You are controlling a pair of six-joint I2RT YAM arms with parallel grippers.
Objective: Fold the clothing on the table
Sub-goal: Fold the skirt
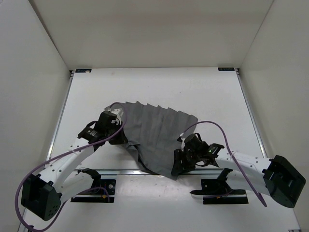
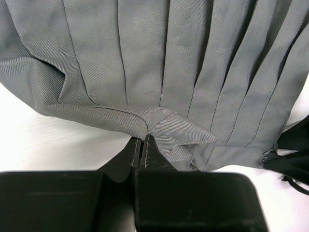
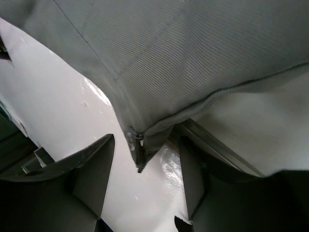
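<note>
Plain off-white panels close the space on three sides: the far wall (image 1: 154, 29) at 12 o'clock; the left wall (image 1: 24, 96) at 9; the right wall (image 1: 285, 72) at 3. The white table (image 1: 159, 87) lies between them, with small black brackets (image 1: 83, 70) at its 11 and 1 o'clock corners; the light is soft and even.

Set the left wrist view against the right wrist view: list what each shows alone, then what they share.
Left wrist only: the left gripper shut on a folded edge of the pleated grey skirt, its pleats fanned out above. Right wrist only: a zipper pull dangling between the right gripper's open jaws, and the metal rail. Both: the right gripper, and the skirt's fabric over the white table.
</note>
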